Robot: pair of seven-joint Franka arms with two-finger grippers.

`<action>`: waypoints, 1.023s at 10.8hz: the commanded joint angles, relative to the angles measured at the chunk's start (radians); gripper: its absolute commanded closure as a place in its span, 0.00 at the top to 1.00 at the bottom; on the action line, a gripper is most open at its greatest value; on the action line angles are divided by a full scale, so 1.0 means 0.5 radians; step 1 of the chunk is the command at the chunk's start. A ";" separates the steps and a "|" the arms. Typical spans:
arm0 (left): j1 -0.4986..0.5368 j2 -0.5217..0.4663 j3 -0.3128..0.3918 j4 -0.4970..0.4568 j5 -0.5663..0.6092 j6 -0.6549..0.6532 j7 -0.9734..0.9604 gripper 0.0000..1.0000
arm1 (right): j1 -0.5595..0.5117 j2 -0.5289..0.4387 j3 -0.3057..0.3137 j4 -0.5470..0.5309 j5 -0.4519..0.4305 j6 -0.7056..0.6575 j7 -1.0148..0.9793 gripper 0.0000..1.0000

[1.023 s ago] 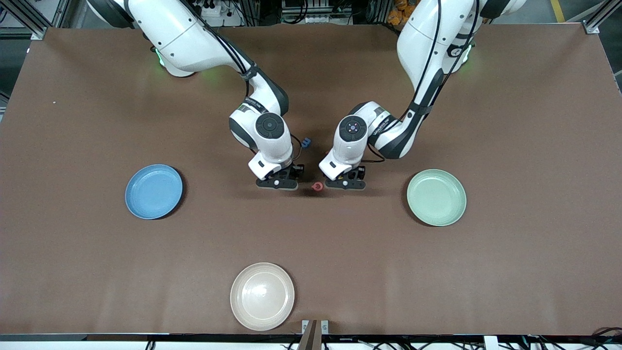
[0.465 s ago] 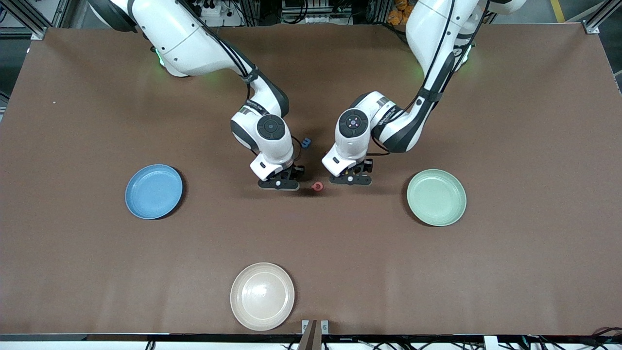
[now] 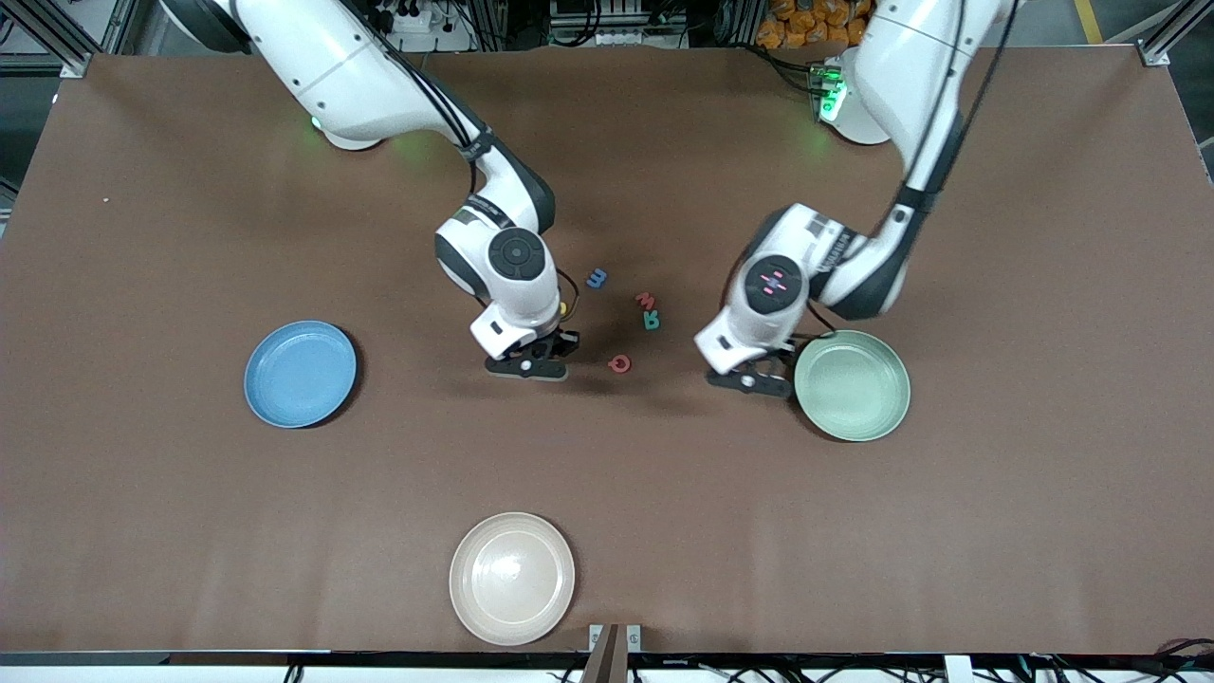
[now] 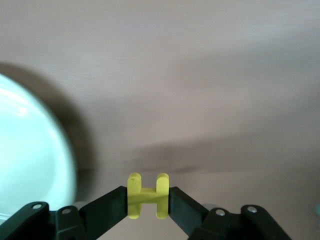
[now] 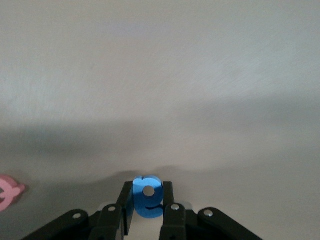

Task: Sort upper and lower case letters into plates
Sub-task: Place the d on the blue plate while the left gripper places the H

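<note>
A brown tabletop point(image 3: 190, 493) fills the scene, with metal framing and cables along the arms' edge. The left gripper point(image 4: 148, 200) hangs just beside the pale green plate point(image 3: 852, 384), toward the middle of the tabletop, its jaws clamped on a yellow H point(image 4: 148, 195). The right gripper point(image 5: 148, 205) sits low over bare tabletop between the blue plate point(image 3: 300, 373) and a red letter point(image 3: 619, 363), jaws clamped on a blue lowercase letter point(image 5: 148, 196). Between the two grippers lie that red letter, a second red letter point(image 3: 646, 301), a teal letter point(image 3: 652, 320) and a blue letter point(image 3: 597, 278). A cream-white plate point(image 3: 512, 578) rests by the camera-side edge, with open brown surface around all three plates.
</note>
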 commanded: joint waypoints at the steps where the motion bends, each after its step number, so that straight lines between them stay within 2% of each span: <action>1: 0.189 -0.060 -0.017 -0.122 0.076 0.002 0.248 0.00 | -0.183 -0.294 0.042 -0.062 0.198 -0.282 -0.344 0.00; 3: 0.306 -0.094 -0.036 -0.165 0.186 0.002 0.270 0.00 | -0.391 -0.444 0.014 -0.059 0.309 -0.610 -0.792 0.00; 5: 0.319 -0.110 -0.033 -0.209 0.192 0.002 0.273 0.00 | -0.484 -0.494 -0.129 -0.062 0.313 -0.825 -1.127 0.00; 7: 0.322 -0.113 -0.036 -0.209 0.192 0.002 0.270 0.03 | -0.582 -0.510 -0.249 -0.068 0.316 -0.884 -1.464 0.00; 8: 0.322 -0.113 -0.036 -0.209 0.189 0.002 0.270 0.13 | -0.637 -0.503 -0.304 -0.089 0.316 -0.885 -1.627 0.00; 11: 0.322 -0.122 -0.036 -0.209 0.189 0.002 0.264 0.15 | -0.904 -0.455 -0.360 -0.337 0.313 -0.490 -2.117 0.00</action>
